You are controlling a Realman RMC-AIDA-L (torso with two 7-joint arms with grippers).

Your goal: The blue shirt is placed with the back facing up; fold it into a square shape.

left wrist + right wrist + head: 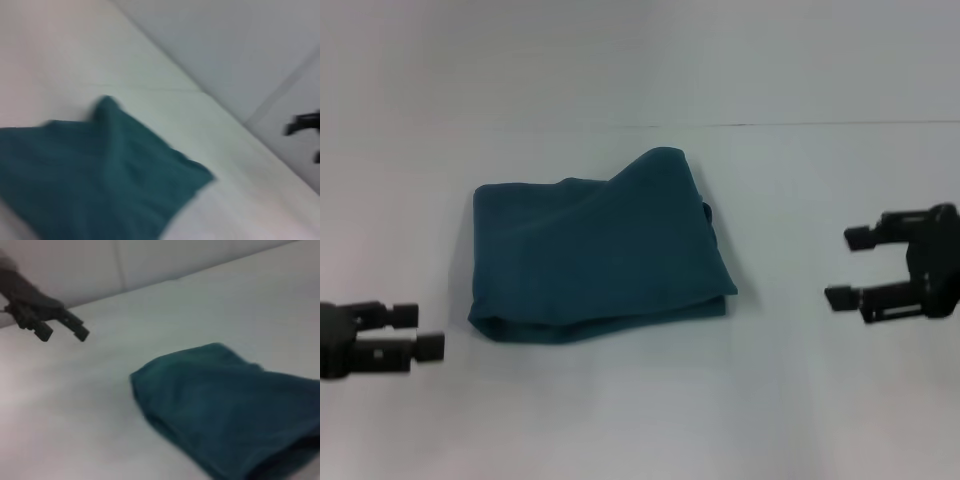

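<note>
One blue shirt (600,255), folded into a rough square, flat on the white table (640,420), far corner poking up. Left gripper (425,330) near its left edge, apart from it, fingers spread. Right gripper (845,266) well off to the right, fingers spread wide, holding nothing.

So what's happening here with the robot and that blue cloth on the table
The blue shirt lies folded into a compact, roughly square bundle on the white table. Neither gripper is touching it: the left gripper sits off to the shirt's left, the right gripper off to its right, both open and empty. The fold looks about done, though one far corner sticks up unevenly.
</note>
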